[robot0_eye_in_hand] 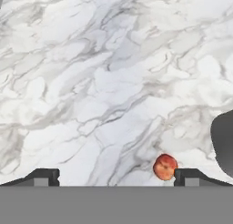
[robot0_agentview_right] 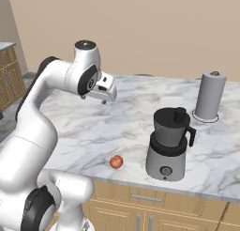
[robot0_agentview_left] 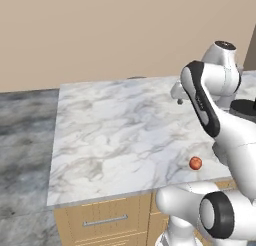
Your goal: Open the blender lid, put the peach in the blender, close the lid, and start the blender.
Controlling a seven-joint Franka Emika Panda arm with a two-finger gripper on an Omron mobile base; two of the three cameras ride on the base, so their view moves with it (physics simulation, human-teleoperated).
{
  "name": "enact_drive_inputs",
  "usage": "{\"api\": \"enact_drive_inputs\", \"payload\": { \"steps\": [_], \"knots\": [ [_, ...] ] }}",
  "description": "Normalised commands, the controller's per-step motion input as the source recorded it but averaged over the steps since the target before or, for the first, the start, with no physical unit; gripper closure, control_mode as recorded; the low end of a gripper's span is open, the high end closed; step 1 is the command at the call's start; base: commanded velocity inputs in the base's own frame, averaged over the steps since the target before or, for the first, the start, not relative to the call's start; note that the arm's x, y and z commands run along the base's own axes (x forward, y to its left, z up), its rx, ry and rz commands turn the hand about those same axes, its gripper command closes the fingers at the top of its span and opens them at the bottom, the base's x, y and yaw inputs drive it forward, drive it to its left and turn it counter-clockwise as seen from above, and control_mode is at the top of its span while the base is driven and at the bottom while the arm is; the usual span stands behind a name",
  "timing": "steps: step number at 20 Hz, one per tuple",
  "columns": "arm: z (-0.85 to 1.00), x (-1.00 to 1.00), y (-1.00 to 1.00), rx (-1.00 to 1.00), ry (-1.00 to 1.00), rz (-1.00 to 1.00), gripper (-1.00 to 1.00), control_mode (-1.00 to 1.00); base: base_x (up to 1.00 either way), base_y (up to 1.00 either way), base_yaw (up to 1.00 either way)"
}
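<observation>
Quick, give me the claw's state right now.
Claw: open and empty, tips spread wide above the marble counter, the peach lying loose near one tip.

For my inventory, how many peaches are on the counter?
1. The peach lies near the counter's front edge, left of the blender, apart from it.

The white arm arches high, elbow bent, its gripper (robot0_eye_in_hand: pixel 116 176) pointing down, fingers (robot0_eye_in_hand: pixel 45 176) spread wide apart, holding nothing.
</observation>
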Motion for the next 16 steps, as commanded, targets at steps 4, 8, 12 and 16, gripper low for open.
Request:
{"api": "enact_drive_inputs", "payload": {
  "steps": [4, 8, 12, 16],
  "knots": [
    [0.36, 0.00, -1.00, 0.16, 0.00, -0.39, -1.00, -1.00, 0.00, 0.00, 0.00],
    [0.25, 0.00, -0.91, 0.10, 0.11, -0.38, -1.00, -1.00, 0.00, 0.00, 0.00],
    [0.07, 0.00, -0.96, 0.01, 0.08, -0.33, -1.00, -1.00, 0.00, 0.00, 0.00],
    [0.00, -0.03, -0.79, 0.00, 0.00, -0.29, -1.00, -1.00, 0.00, 0.00, 0.00]
  ]
}}
